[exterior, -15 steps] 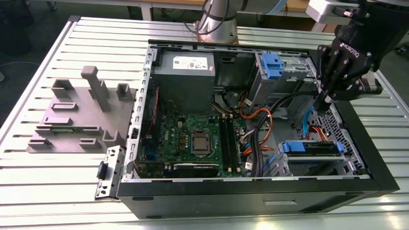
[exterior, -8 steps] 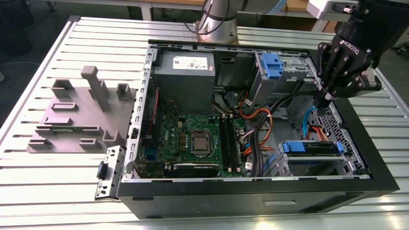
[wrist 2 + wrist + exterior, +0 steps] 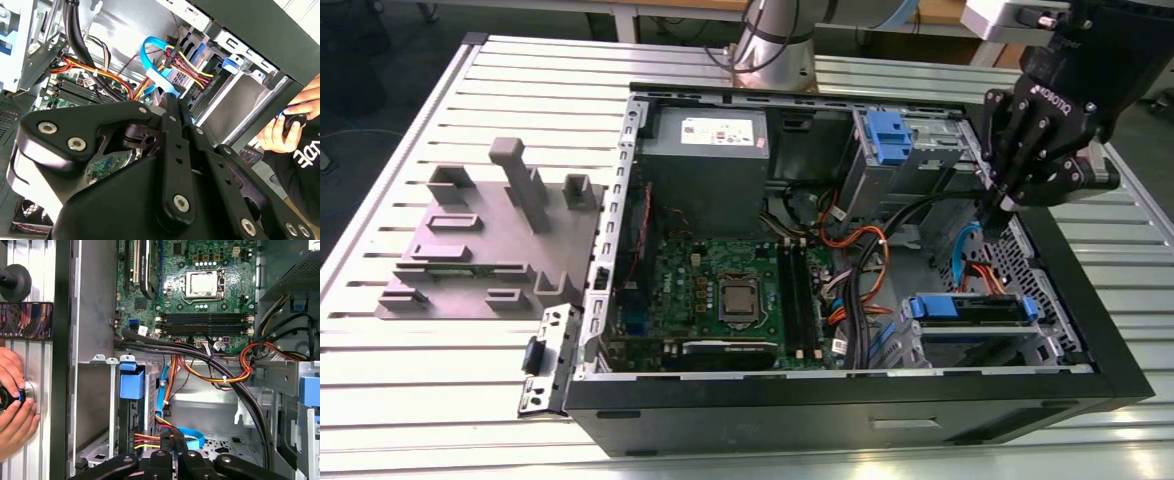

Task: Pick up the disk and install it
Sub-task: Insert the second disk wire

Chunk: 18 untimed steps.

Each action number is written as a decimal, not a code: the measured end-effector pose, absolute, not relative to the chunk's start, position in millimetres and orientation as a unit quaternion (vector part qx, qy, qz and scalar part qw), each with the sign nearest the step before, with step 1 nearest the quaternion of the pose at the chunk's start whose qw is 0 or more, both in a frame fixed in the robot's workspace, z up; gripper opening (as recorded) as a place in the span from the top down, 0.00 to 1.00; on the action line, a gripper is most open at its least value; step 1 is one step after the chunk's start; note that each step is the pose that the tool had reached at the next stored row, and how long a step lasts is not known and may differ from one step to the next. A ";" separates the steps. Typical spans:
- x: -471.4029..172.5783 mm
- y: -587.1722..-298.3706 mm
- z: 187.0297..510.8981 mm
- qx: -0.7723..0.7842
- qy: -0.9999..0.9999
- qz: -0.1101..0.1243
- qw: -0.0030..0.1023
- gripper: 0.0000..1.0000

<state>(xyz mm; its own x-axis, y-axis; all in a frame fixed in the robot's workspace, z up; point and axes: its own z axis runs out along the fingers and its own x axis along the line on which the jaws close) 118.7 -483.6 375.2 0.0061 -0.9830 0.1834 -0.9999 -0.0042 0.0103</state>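
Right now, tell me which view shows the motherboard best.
The first wrist view: the motherboard lies face-on, socket and memory slots plain. The exterior view shows it at a slant. The second wrist view shows a strip of it behind cables.

table: ribbed metal slats | floor: dark, exterior view's left | behind: wooden bench edge

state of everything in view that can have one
gripper: closed, over the case's edge on the exterior view's right
disk: seated in its drive bay
computer case: lying flat, side panel off
grey fixture tray: nothing on it
person's hands: on a round controller beside the case
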 end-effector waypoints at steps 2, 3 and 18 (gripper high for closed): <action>118.8 -483.6 374.8 0.706 -0.702 0.064 0.071 0.83; 118.9 -483.5 374.7 0.706 -0.702 0.065 0.072 0.83; 121.8 -482.4 356.2 0.705 -0.701 0.073 0.082 0.76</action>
<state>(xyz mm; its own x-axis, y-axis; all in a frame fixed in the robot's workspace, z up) 121.8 -482.4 356.2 0.0066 -0.9758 0.2185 -0.9999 -0.0039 0.0130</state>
